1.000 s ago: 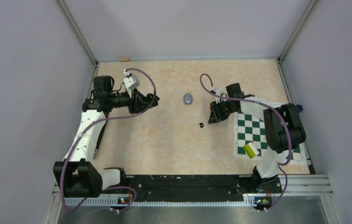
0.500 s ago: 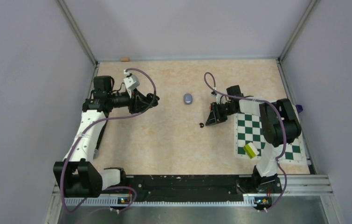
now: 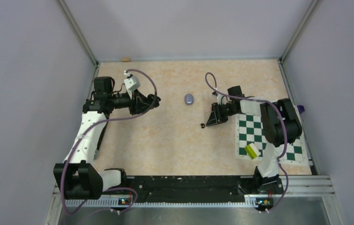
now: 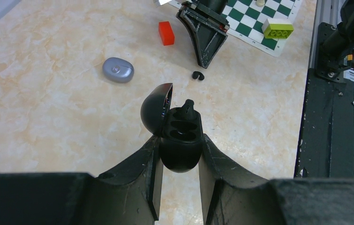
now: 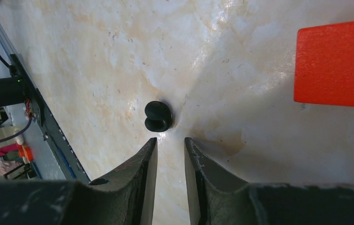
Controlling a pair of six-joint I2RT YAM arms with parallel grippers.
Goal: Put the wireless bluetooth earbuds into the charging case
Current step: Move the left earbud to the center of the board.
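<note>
At the left side of the surface (image 3: 165, 140), the left arm rises from its base along the wall, bends, and turns its wrist level toward 3 o'clock. The left claw (image 3: 152, 101) is clamped on the lower body of the black charging case (image 4: 178, 154). The case's lid (image 4: 156, 108) is swung open to 10 o'clock, and one seated earbud (image 4: 187, 107) stands in the far pocket. The right arm folds its elbow over the chessboard mat (image 3: 259, 136) and reaches toward 9 o'clock, wrist tipped down. The right claw (image 5: 169, 140) is parted only by a narrow slit, has hold of nothing, and its tips are low over the surface. The loose black earbud (image 5: 158, 116) lies on the surface just beyond those tips, at 11 o'clock from them in the wrist view. The red block (image 5: 336, 63) sits near at 2 o'clock, apart from the earbud. A broad stretch of surface separates the two claws. The closed grey case (image 3: 189, 99) lies toward its far side, well apart from both. A yellow-green block (image 3: 252, 150) rests at the mat's near corner, beside the right arm.
</note>
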